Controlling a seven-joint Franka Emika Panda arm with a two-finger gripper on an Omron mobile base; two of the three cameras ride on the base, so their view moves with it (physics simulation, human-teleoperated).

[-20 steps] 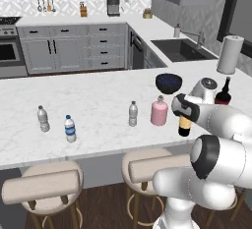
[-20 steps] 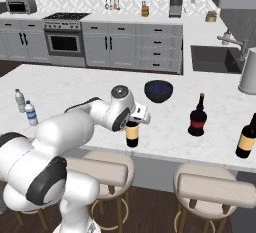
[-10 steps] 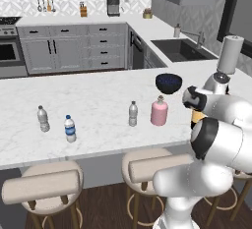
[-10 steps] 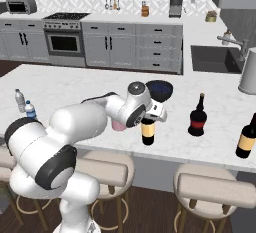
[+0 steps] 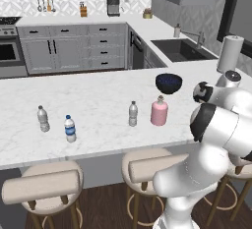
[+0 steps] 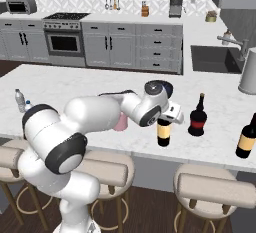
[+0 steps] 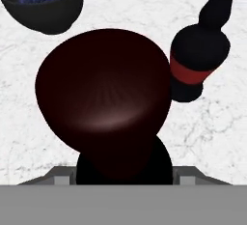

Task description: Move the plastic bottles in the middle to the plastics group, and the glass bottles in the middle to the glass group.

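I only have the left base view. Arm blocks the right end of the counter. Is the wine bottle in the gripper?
Observer: Yes. The gripper is closed around the wine bottle near its top.
Operator: What's next to it?
Observer: A black bottle with a red band stands on the counter just to its right, apart from it.
Operator: Anything further right?
Observer: Another dark bottle with a yellowish label near the counter's edge.
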